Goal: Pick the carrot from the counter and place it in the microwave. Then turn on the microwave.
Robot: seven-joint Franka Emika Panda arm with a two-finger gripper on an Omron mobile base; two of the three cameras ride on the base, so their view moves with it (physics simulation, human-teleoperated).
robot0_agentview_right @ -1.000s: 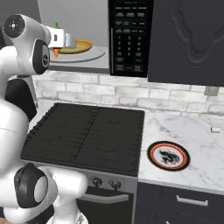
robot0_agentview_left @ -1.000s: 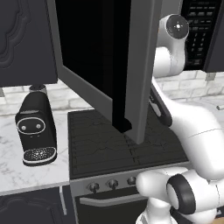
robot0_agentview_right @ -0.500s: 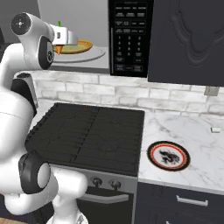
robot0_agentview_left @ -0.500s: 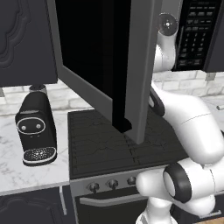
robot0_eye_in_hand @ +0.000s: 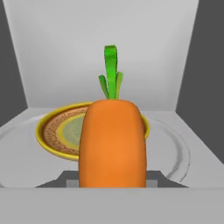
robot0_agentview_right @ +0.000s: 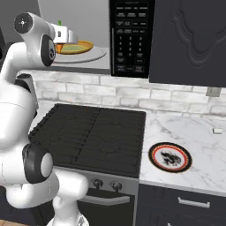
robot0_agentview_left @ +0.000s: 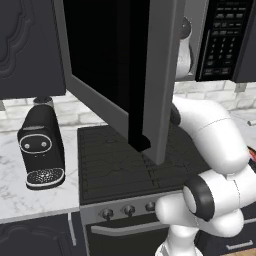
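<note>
The claw (robot0_agentview_right: 65, 37) is inside the open microwave (robot0_agentview_right: 130, 37), clamped on the carrot (robot0_eye_in_hand: 112, 142). From the hand view the carrot stands upright between the jaws, green top up, held above the near edge of a yellow dish (robot0_eye_in_hand: 52, 133) that sits on the round grey turntable (robot0_eye_in_hand: 175, 153). From the right, the dish shows just beyond the claw. The microwave door (robot0_agentview_left: 120, 75) hangs wide open over the stove (robot0_agentview_right: 92, 137). A black coffee machine (robot0_agentview_left: 41, 147) stands on the bench (robot0_agentview_right: 198, 141) left of the stove; a red-rimmed plate (robot0_agentview_right: 170, 156) lies on the right.
</note>
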